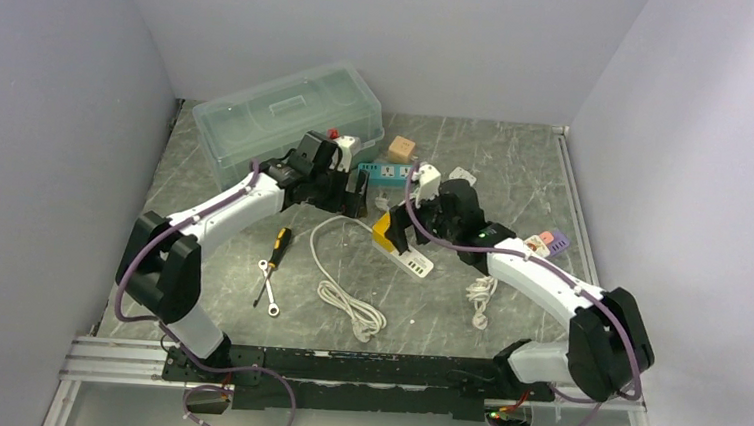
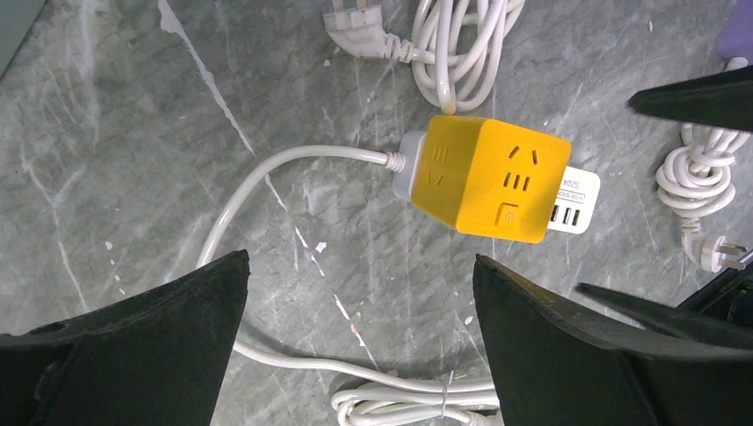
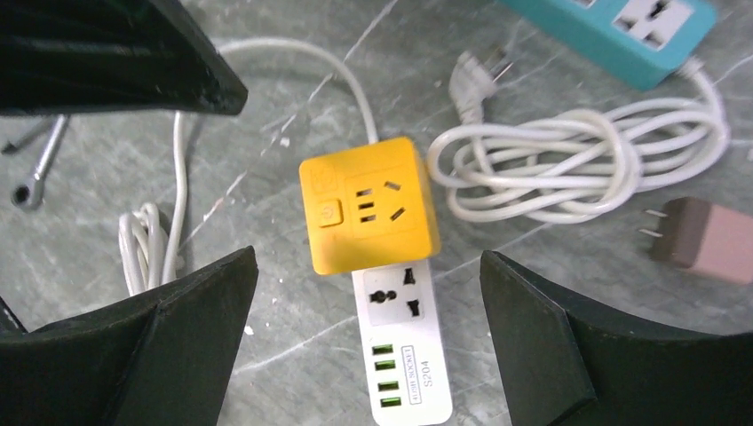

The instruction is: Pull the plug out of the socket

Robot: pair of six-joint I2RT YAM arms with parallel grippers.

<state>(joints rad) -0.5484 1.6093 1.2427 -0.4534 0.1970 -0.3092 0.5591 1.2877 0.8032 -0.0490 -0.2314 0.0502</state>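
Observation:
A yellow cube plug sits on the far end of a white socket strip, covering that end; the strip's white cord leaves from under it. From above, the cube and strip lie mid-table between both arms. My right gripper hangs open above them, one finger on each side of the strip, touching nothing. My left gripper is open too, over bare table and cord just short of the cube. The right gripper's fingers show at the edge of the left wrist view.
A teal power strip and a coiled white cable with a loose plug lie beyond the cube. A pink adapter is to the right. Clear plastic box at back left; screwdriver and wrench front left.

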